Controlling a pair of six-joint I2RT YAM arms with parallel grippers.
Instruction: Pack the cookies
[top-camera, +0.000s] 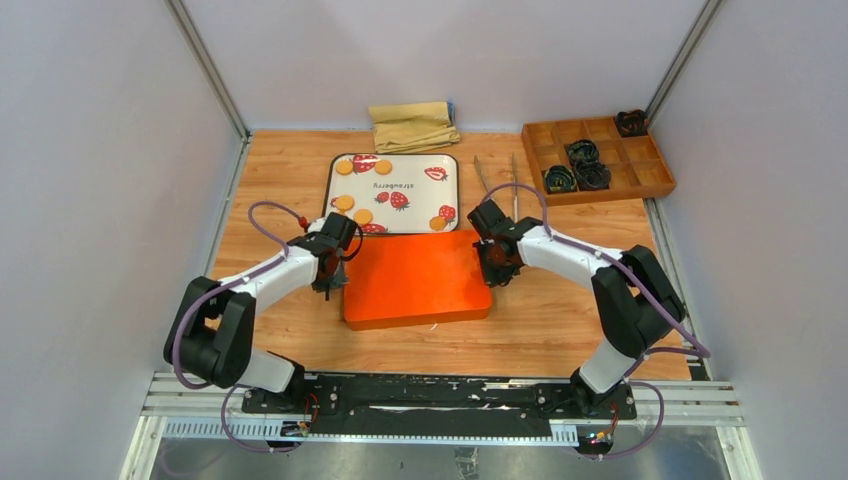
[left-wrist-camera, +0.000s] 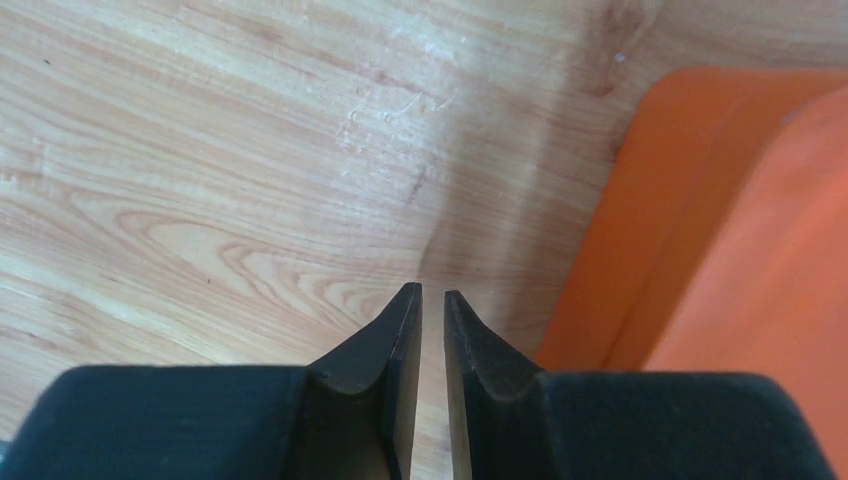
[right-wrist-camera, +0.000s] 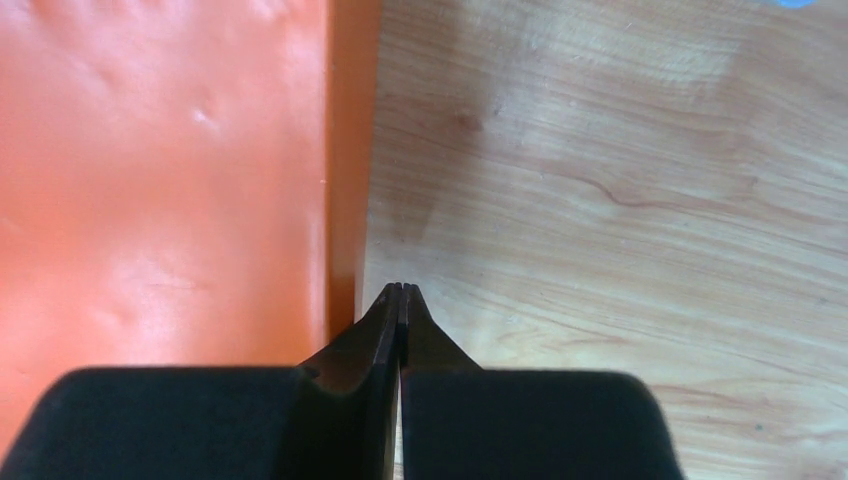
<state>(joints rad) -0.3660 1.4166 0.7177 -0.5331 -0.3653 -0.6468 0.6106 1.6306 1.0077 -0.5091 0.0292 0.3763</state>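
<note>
Several golden-orange cookies (top-camera: 344, 168) lie on a white strawberry-print tray (top-camera: 455, 190) at the back centre; I see no black cookies. An orange flat box (top-camera: 415, 280) lies in front of the tray. My left gripper (top-camera: 328, 288) hangs at the box's left edge, over bare wood. In the left wrist view (left-wrist-camera: 433, 295) its jaws stand a thin slit apart with nothing between them, and the box (left-wrist-camera: 720, 250) is on the right. My right gripper (top-camera: 497, 278) is at the box's right edge. In the right wrist view (right-wrist-camera: 401, 288) it is shut and empty beside the box (right-wrist-camera: 150, 170).
A wooden compartment box (top-camera: 640, 175) at the back right holds black crinkled liners (top-camera: 583, 152). A folded tan cloth (top-camera: 413, 125) lies behind the tray. A pair of thin metal tongs lies right of the tray. Walls close in on three sides.
</note>
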